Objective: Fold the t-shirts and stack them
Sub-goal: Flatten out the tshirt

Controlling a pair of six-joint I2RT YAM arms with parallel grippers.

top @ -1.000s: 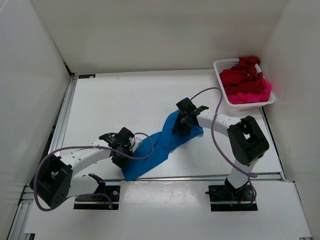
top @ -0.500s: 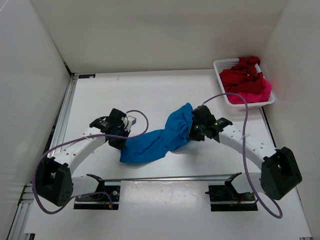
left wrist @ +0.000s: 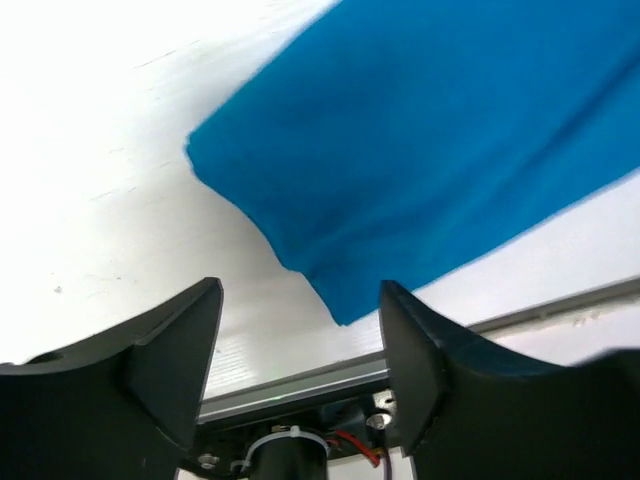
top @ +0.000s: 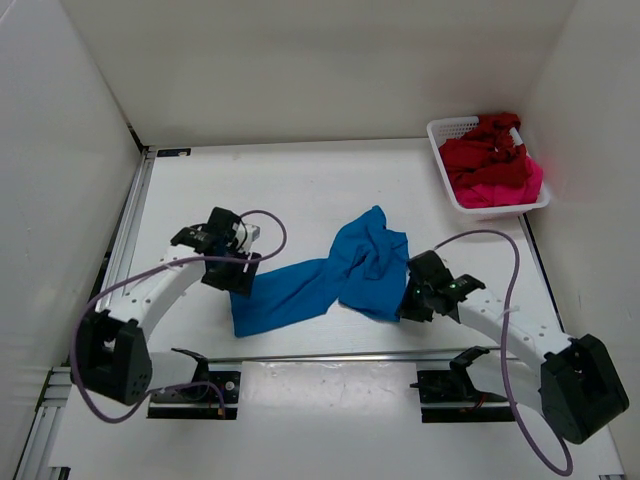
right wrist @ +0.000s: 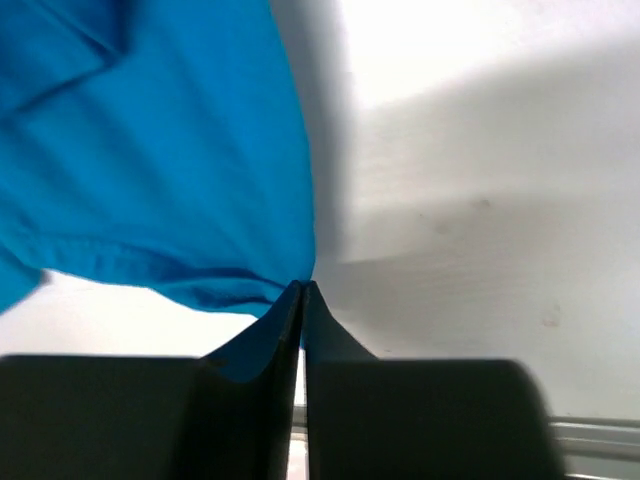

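**OPERATOR:** Report the claws, nearest item first.

**TECHNICIAN:** The right claw (right wrist: 303, 292) is nearest the front edge of the desk (top: 300, 180), with its fingers pressed together. It appears to pinch the near right hem of the blue t-shirt (top: 330, 275). The wrist view shows cloth running into the fingertips, caught where they meet. The left claw (left wrist: 300, 300) has its jaws spread wide with nothing between them, and hovers at the shirt's left end.

**OPERATOR:** Where does the shirt lie relative to each?

**TECHNICIAN:** It rests on the desk as a bunched band.
- **Long axis:** diagonal, from a near-left corner beside the left claw to a wider, crumpled mass at far right.
- **From the left claw:** that near-left corner lies just ahead of the open fingers (left wrist: 170, 350).
- **Nearer arm:** the left arm is nearer the narrow end, and the right arm is nearer the wide end.

In my judgement, the next spreading move depends on the left claw closing on that corner, so that the two grips oppose each other along the axis.

**OPERATOR:** What cannot be read?

**TECHNICIAN:** The sleeves and collar are lost in the folds. At the far right corner, the basket (top: 445, 130) holds the dark red t-shirt (top: 480, 155) and the pink t-shirt (top: 510, 188) heaped together. How they are tangled cannot be determined.
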